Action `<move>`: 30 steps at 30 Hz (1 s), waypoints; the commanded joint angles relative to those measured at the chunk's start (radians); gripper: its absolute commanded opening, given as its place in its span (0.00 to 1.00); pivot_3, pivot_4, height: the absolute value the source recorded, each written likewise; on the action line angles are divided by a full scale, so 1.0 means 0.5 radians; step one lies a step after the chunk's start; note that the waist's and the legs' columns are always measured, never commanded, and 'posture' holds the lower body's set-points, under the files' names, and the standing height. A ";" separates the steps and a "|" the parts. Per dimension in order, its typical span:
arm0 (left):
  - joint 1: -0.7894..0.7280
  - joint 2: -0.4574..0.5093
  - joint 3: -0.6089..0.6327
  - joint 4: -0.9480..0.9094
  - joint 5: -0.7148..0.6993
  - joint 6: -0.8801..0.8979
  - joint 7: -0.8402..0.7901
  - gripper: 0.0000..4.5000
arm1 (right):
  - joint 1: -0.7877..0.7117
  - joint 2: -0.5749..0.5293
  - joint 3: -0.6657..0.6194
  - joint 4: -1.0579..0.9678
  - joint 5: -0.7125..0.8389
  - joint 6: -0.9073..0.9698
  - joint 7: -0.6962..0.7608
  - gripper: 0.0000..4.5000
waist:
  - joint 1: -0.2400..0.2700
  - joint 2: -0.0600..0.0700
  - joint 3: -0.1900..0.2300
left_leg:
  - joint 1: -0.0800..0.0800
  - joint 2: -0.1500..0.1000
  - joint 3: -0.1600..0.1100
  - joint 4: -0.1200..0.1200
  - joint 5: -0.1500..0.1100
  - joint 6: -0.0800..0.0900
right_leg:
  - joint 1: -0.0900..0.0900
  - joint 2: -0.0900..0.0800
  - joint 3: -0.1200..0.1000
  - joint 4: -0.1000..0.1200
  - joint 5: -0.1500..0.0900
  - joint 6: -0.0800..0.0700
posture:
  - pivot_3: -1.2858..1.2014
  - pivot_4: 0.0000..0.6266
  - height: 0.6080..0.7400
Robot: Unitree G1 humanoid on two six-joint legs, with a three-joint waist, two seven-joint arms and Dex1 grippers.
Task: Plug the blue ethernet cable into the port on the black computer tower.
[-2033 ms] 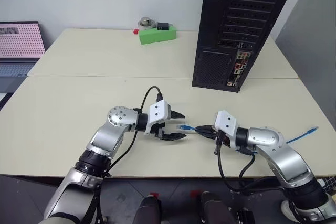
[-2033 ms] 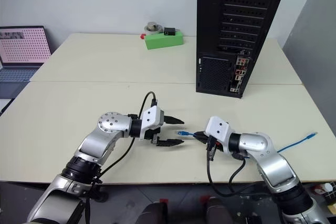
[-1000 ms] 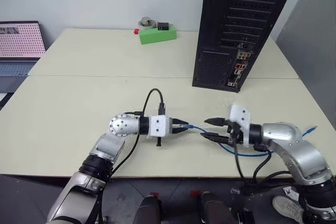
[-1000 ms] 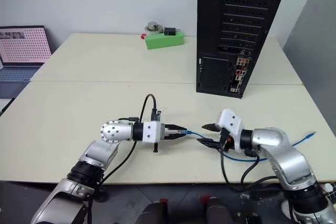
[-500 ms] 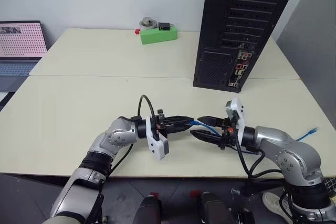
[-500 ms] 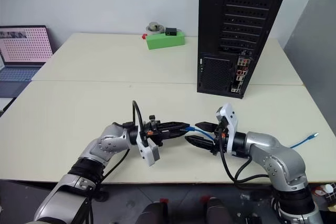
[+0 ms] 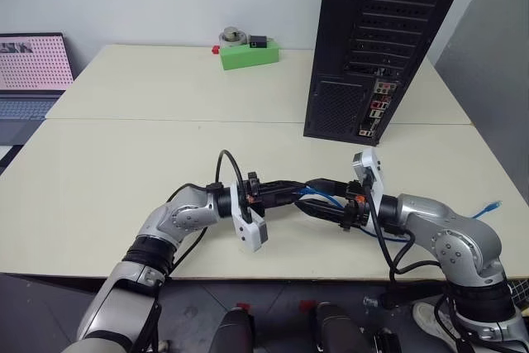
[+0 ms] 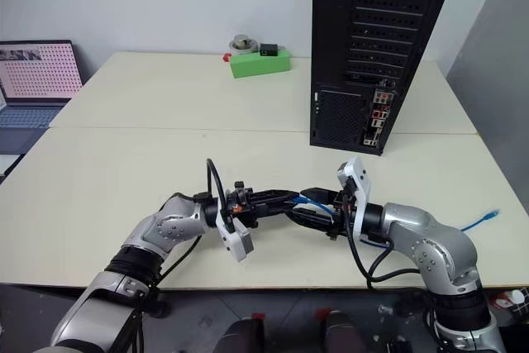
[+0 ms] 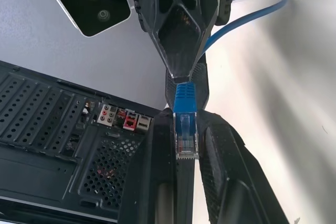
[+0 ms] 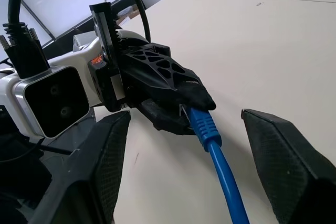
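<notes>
We hold the plug end of the blue ethernet cable (image 9: 185, 121) in our left gripper (image 7: 291, 190), whose fingers are pressed together on the small clear-blue plug, a little above the table (image 7: 124, 146) in front of us. Our right gripper (image 7: 324, 200) faces it from the other side with its two fingers spread apart on either side of the cord, gripping nothing. From there the cable passes under the right arm, and its far plug (image 7: 493, 203) lies near the table's right edge. The black computer tower (image 7: 376, 47) stands well apart at the back, sockets turned to us. We judge the cable light and very limp, so it will sag and twist if taken by the cord. The plug is hard but small, and its latch seems fragile. The best hold is probably the moulded boot just behind the plug, though the latch side is hard to see here.
</notes>
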 commanded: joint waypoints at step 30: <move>0.246 0.025 -0.082 -0.619 -1.170 1.616 -0.510 0.73 | -0.055 -0.005 -0.174 -0.020 -0.015 -0.043 -0.298 0.00 | -0.006 0.000 0.000 | 0.000 0.001 0.000 0.000 0.000 0.000 | 0.000 0.000 0.000 0.001 -0.001 0.001 | 0.52 0.24 1.00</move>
